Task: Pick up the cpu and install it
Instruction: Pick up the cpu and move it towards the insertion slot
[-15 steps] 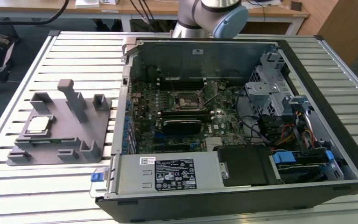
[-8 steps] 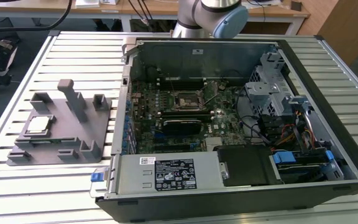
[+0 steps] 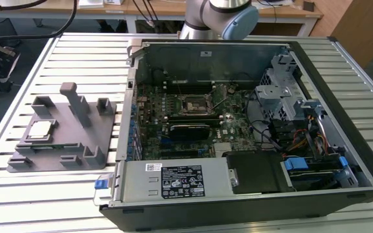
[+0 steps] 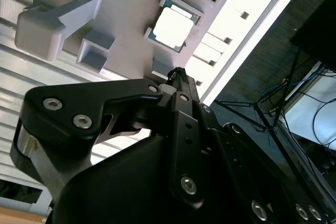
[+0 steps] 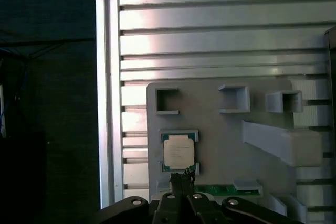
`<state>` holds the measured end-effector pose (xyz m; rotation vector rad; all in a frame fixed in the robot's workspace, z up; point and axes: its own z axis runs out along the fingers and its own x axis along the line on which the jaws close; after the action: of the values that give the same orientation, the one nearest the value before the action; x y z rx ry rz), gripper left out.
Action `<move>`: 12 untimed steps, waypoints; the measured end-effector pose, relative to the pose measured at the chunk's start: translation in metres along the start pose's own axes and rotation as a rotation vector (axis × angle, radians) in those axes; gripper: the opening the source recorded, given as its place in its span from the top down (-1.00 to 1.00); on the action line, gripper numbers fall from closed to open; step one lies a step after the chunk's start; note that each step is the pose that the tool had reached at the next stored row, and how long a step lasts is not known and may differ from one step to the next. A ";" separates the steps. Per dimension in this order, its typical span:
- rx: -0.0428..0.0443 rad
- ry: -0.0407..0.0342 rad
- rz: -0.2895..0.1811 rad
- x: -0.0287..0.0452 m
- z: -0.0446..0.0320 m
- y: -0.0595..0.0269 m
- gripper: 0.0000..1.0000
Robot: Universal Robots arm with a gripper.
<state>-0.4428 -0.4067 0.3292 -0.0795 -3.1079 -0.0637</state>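
The cpu, a small square chip with a silvery top, lies flat in a recess of the grey plastic holder block at the exterior view's left. Both wrist views look down on the cpu from well above. My gripper hangs over the holder beside the chip, apart from it. Its black fingers are pressed together and hold nothing. The dark square socket with its metal frame sits on the motherboard inside the open computer case.
Upright posts rise from the holder near the chip, and a green memory stick lies in it. The slatted metal table ends close beside the holder. Drive cages and cables crowd the case's right side.
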 end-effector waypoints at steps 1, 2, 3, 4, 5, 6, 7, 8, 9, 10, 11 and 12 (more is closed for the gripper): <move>0.0000 0.0003 0.000 0.0000 0.0008 0.0000 0.79; 0.0000 0.0006 0.000 -0.0001 0.0017 -0.0001 0.79; 0.0000 0.0007 0.000 -0.0001 0.0023 -0.0001 0.79; 0.0000 0.0008 0.000 -0.0001 0.0028 -0.0001 0.79; 0.0001 0.0009 0.000 -0.0001 0.0032 -0.0002 0.79; 0.0001 0.0009 0.000 -0.0001 0.0035 -0.0002 0.79; 0.0000 0.0008 0.000 -0.0001 0.0039 -0.0002 0.79; 0.0000 0.0008 0.000 -0.0001 0.0042 -0.0002 0.79; -0.0001 0.0006 0.000 -0.0002 0.0047 -0.0002 0.79; -0.0001 0.0007 0.000 -0.0002 0.0052 -0.0002 0.79; 0.0000 0.0008 0.000 -0.0002 0.0056 -0.0003 0.79; 0.0000 0.0008 0.000 -0.0002 0.0060 -0.0003 0.79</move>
<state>-0.4428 -0.4068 0.3233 -0.0793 -3.1071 -0.0637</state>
